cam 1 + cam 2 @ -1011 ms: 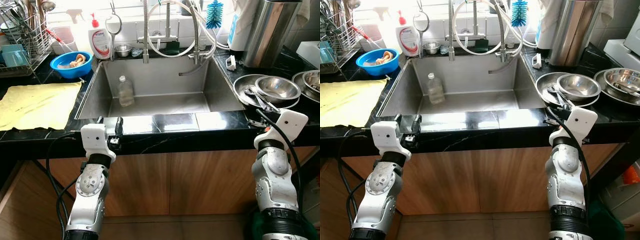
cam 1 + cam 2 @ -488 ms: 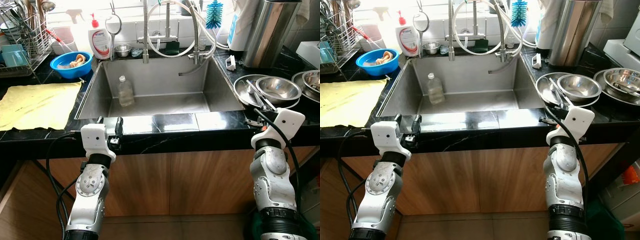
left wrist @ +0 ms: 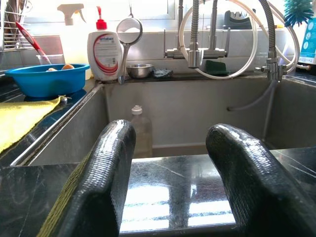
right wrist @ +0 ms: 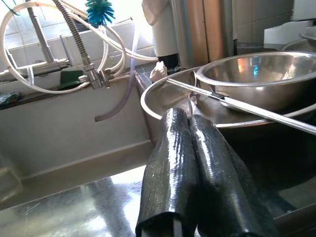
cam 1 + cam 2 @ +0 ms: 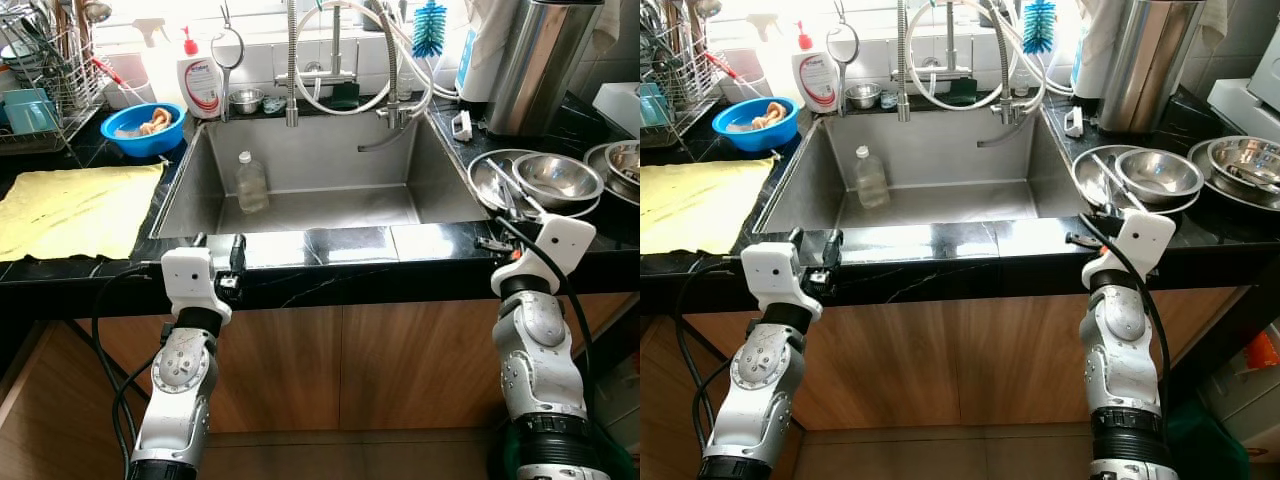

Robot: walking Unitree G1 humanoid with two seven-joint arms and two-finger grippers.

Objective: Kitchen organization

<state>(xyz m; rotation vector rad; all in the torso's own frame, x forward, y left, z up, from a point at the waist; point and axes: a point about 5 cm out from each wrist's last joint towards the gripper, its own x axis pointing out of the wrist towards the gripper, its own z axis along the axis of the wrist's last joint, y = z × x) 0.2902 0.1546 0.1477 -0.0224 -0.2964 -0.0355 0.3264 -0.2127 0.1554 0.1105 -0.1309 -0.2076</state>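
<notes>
A clear plastic bottle (image 5: 251, 182) stands in the steel sink (image 5: 310, 210) by its left wall. On the right counter a steel bowl (image 5: 556, 176) sits on a steel plate (image 5: 482, 178), with a long metal utensil (image 4: 237, 103) lying across them. My left gripper (image 3: 170, 133) is open over the counter's front edge at the sink's left corner, nothing between its fingers. My right gripper (image 4: 190, 118) is shut on a thin metal utensil, its tips just short of the plate's near rim (image 5: 506, 210).
A yellow cloth (image 5: 75, 205) covers the left counter, with a blue bowl (image 5: 143, 128), a dish rack (image 5: 45, 70) and a soap bottle (image 5: 202, 85) behind it. Taps and hoses (image 5: 340, 70) hang over the sink. A tall steel canister (image 5: 535, 65) and more steel bowls (image 5: 622, 160) stand at the right.
My right arm has shifted a little to the left along the counter's front edge. The left arm and the other objects have stayed put, but the metal utensils on the plate have moved.
</notes>
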